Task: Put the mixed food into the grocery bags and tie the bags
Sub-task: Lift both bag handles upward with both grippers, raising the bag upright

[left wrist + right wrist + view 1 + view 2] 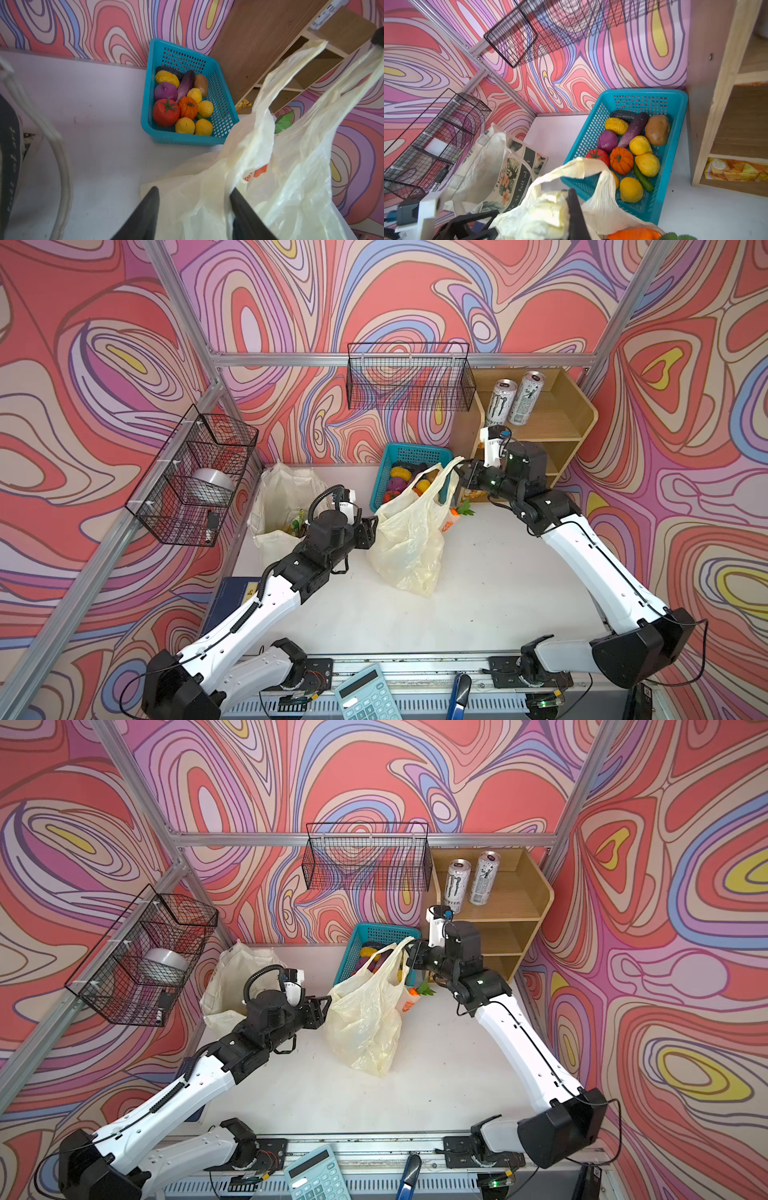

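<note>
The pale-yellow plastic grocery bag (409, 539) (365, 1023) stands mid-table, one loop handle pulled up toward the back right. My right gripper (462, 466) (572, 193) is shut on that handle's top. My left gripper (371, 527) (194, 190) is open at the bag's left side, with loose plastic lying between its fingers. The cream canvas tote (282, 493) (492, 166) stands at the left with packets inside. Toy food fills the teal basket (224, 108): a tomato (165, 112), an eggplant (186, 83), a potato (201, 84) and lemons (185, 125). A carrot (451, 516) sticks out of the plastic bag's right side.
A wooden shelf (552, 423) at the back right holds two cans (500, 402) and an orange snack packet (735, 169) low down. Wire baskets hang on the back wall (409, 377) and left wall (195, 477). A calculator (365, 697) and a blue tool (459, 693) lie at the front edge.
</note>
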Tool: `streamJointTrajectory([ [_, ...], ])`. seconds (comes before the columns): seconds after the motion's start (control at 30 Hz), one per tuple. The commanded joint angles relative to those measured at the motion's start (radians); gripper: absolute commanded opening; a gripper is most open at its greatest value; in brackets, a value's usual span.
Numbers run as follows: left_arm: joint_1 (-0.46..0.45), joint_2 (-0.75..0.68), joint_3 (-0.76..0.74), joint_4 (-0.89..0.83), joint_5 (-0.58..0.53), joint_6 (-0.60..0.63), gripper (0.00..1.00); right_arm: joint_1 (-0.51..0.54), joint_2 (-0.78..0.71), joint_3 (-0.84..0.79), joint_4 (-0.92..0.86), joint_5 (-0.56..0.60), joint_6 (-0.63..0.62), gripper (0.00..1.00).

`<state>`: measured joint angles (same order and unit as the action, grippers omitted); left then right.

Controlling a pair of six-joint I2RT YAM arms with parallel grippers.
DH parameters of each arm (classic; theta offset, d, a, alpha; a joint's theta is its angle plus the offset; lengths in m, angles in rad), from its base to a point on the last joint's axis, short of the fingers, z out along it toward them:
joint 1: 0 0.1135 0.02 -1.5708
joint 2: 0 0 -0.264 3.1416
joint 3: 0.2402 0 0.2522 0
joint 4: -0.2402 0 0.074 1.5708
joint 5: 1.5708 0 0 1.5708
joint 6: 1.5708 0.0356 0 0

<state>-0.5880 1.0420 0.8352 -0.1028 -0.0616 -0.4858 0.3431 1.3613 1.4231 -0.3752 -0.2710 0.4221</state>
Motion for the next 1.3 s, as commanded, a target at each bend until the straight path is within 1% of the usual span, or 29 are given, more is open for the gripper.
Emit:
streamJointTrajectory([
  [0.0,0.005,-0.028,0.015,-0.010,-0.046,0.011,0.75,-0.003,-0.025,0.003,0.025,-0.068,-0.059,0.00],
  [0.23,0.005,-0.004,0.144,-0.042,-0.069,0.091,0.87,-0.003,-0.028,0.073,0.009,-0.170,-0.147,0.00],
  [0.43,0.005,0.059,0.298,-0.071,-0.053,0.193,0.97,-0.003,-0.032,0.106,0.000,-0.206,-0.165,0.00],
  [0.5,0.005,0.102,0.353,-0.094,-0.040,0.231,0.98,-0.003,-0.031,0.109,0.000,-0.216,-0.164,0.00],
  [0.67,0.018,0.219,0.483,-0.155,-0.046,0.321,1.00,-0.003,-0.035,0.105,0.005,-0.227,-0.165,0.00],
  [0.7,0.027,0.242,0.511,-0.190,-0.043,0.329,1.00,-0.003,-0.036,0.103,0.006,-0.228,-0.164,0.00],
  [0.8,0.071,0.322,0.598,-0.243,0.011,0.327,1.00,-0.003,-0.040,0.096,0.005,-0.233,-0.169,0.00],
  [0.87,0.105,0.378,0.662,-0.276,0.076,0.318,1.00,-0.003,-0.041,0.093,0.005,-0.233,-0.171,0.00],
  [1.03,0.154,0.512,0.813,-0.363,0.230,0.311,1.00,-0.003,-0.042,0.084,0.010,-0.230,-0.174,0.00],
  [1.27,0.163,0.690,0.984,-0.436,0.334,0.307,1.00,-0.003,-0.043,0.060,0.025,-0.231,-0.164,0.00],
])
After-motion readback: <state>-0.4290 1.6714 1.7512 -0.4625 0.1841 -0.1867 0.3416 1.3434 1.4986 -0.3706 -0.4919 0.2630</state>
